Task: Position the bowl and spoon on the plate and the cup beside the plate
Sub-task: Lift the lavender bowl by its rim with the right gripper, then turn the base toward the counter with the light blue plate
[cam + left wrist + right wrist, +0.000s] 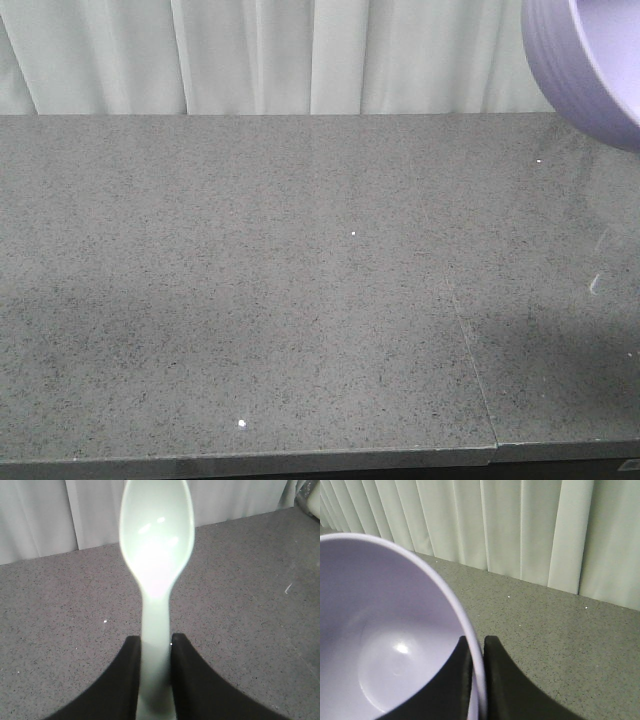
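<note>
Front view: bowl (575, 60) poking in top right, up off the grey counter (300, 300). Left wrist: left gripper (156, 640) pinching spoon (157, 555) by the handle, long axis straight out, head toward curtain (30, 515). Right wrist: right gripper (474, 641) clamped on bowl rim.

**Tabletop** (250, 300): grey stone-look surface, finely speckled in black and slightly glossy. It spans the full width of the front view, with a straight, dark near edge.

**Seam** (470, 360): thin line running from the near edge at the right toward the middle. It divides a wide left slab from a narrower right one.

**White specks** (353, 233): three tiny bits. One is at the centre, one close to the near edge left of centre, and one far right.

**Pale streak** (595, 283): short mark at the right edge; scratch or reflection, cannot tell.
</note>
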### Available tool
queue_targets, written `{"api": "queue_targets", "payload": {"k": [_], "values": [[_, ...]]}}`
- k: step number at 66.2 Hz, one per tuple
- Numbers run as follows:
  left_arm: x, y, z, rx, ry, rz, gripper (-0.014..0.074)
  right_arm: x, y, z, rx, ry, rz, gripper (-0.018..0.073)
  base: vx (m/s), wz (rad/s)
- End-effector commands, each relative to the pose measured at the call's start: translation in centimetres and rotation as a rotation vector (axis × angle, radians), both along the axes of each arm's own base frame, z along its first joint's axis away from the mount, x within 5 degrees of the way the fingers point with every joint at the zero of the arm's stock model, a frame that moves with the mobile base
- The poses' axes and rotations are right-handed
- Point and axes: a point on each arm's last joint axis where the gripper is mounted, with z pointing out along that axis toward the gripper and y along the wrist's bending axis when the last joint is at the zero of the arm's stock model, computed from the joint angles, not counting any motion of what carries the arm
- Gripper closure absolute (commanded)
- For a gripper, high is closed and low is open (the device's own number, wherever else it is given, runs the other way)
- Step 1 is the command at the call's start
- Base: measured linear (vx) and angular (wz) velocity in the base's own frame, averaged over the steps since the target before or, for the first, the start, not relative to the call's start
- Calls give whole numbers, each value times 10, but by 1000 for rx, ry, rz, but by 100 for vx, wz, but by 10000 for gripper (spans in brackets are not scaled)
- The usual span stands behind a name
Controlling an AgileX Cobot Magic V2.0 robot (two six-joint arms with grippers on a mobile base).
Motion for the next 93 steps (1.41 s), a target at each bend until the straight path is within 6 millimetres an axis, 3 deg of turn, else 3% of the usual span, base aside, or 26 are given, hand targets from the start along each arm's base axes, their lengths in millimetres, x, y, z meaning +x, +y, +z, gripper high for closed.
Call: {"api": "queue_targets", "payload": {"k": [1, 93], "values": [[-9, -1, 16, -43, -98, -4, 603, -8, 6, 11, 37, -48, 41, 564, 0, 0], [-9, -1, 16, -43, -98, -4, 603, -8, 6, 11, 37, -48, 41, 564, 0, -3]]}}
